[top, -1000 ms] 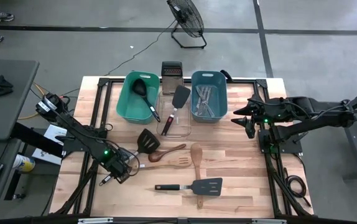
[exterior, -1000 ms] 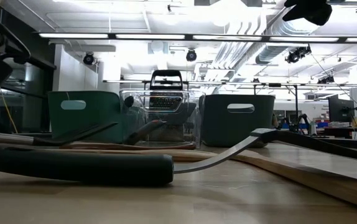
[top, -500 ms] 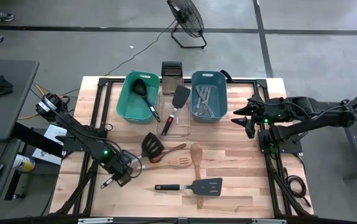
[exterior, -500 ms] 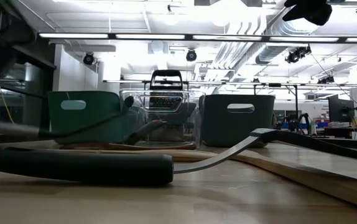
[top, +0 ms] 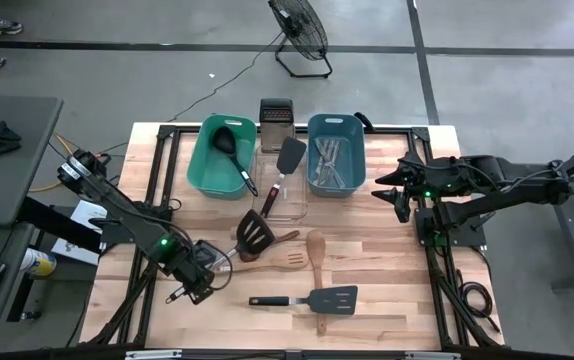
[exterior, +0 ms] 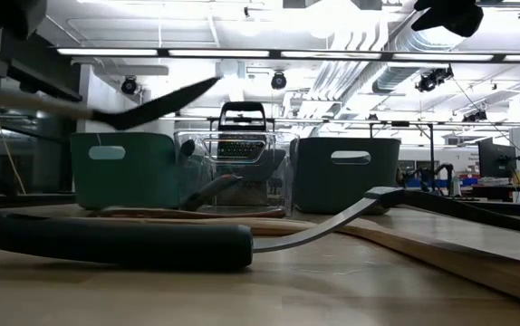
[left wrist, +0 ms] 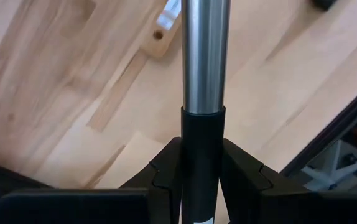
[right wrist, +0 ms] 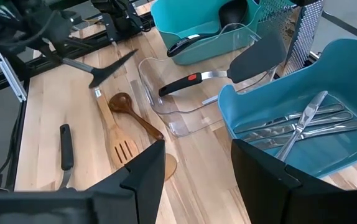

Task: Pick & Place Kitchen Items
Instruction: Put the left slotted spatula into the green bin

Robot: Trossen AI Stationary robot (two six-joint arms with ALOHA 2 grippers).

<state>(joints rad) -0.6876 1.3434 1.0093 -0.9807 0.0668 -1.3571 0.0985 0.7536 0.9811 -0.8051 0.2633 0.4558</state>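
Two arms in view. Left tool sits lower left of the high view, clamped narrow on the metal-and-black handle of a black slotted turner; the wrist view shows both fingers pressed on the handle. The turner is lifted off the tabletop: in the low view its blade hangs tilted at upper left, above the teal tub's rim.

Right tool waits at centre right of the high view, over the tabletop's edge, fingers parted about midway, holding nothing.

Teal tub at upper centre holds a black ladle. Clear tub beside it carries a black turner lying across its rim. Blue tub to the right holds silver knives. Steel box grater stands behind the clear tub, between the teal and blue tubs.

Loose on the tabletop, centre of the high view: a dark wooden spoon, a slotted wooden spatula, a light wooden spoon. Lower centre: another black turner, flat, its head over a wooden handle.
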